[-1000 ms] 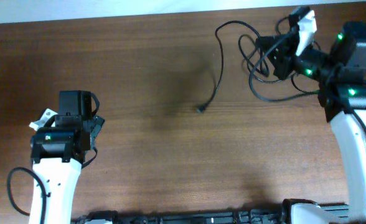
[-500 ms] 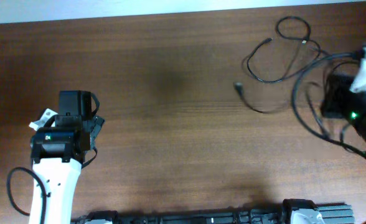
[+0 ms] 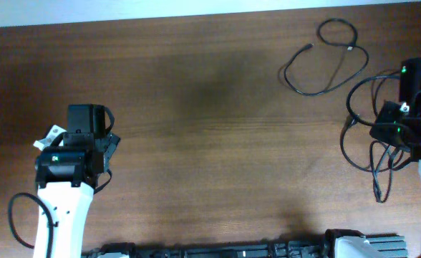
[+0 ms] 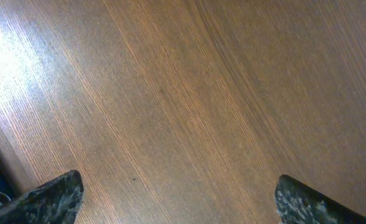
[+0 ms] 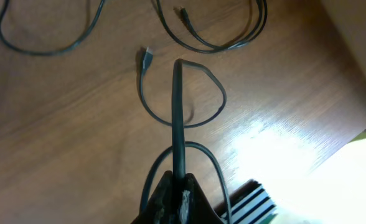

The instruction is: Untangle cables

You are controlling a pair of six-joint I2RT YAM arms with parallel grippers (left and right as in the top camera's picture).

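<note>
- Overhead, a looped cable [image 3: 310,93] is lying alone at the far right of the surface [image 3: 196,143], well apart from the strands bunching by the right arm.
- The right gripper [image 5: 177,190] is clenching a pinched cable [image 5: 178,112], which is running straight out from its fingertips over slack loops.
- The left gripper [image 4: 177,202] is hovering spread wide, grasping nothing.
</note>
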